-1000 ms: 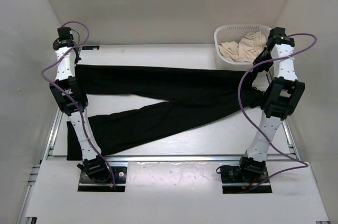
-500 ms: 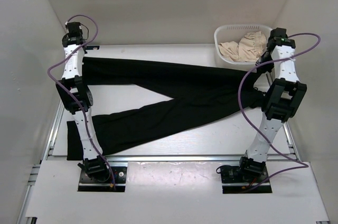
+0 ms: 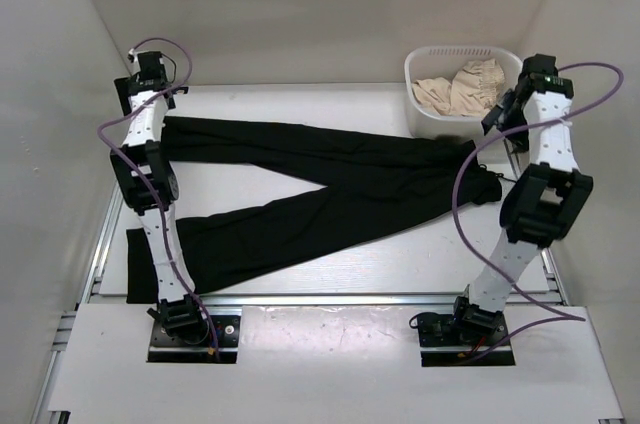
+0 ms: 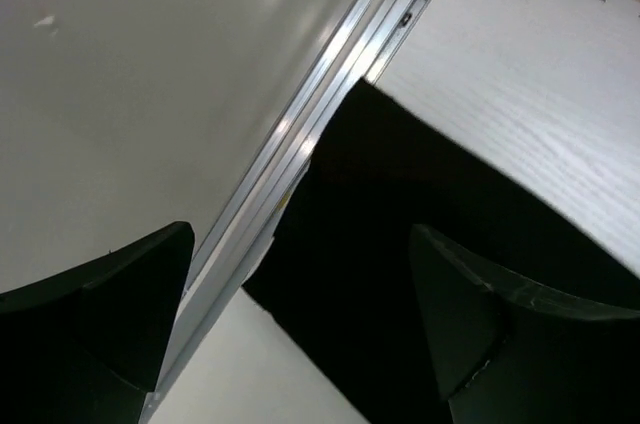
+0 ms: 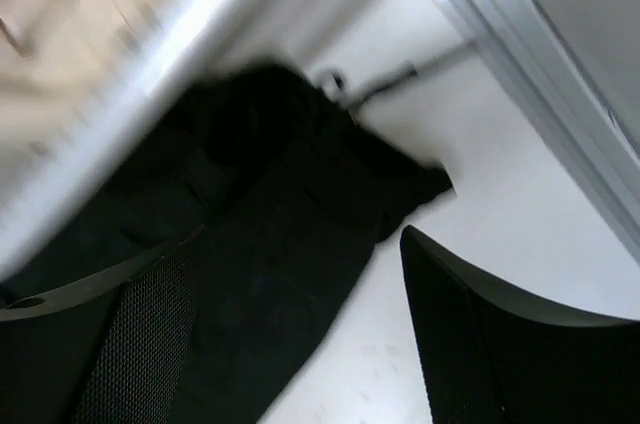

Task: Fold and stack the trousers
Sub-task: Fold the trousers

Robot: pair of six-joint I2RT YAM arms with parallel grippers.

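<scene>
The black trousers (image 3: 370, 179) lie flat across the table, legs spread in a V toward the left and waist at the right by the basket. My left gripper (image 3: 160, 99) hovers over the far leg's hem, open, with the hem (image 4: 400, 244) lying loose below the empty left gripper (image 4: 300, 344). My right gripper (image 3: 497, 116) hangs above the waist end, also open. In the blurred right wrist view the waistband (image 5: 270, 214) lies on the table under the empty right gripper (image 5: 300, 344).
A white basket (image 3: 420, 59) with a beige garment (image 3: 455, 92) stands at the back right, close to the right arm. Aluminium rails (image 4: 300, 144) edge the table on both sides. White walls close in on three sides.
Both grippers went from shut to open and let go of the trousers. The far leg's hem and the waist dropped onto the table. The left arm shifted back and right, and the right arm rose.
</scene>
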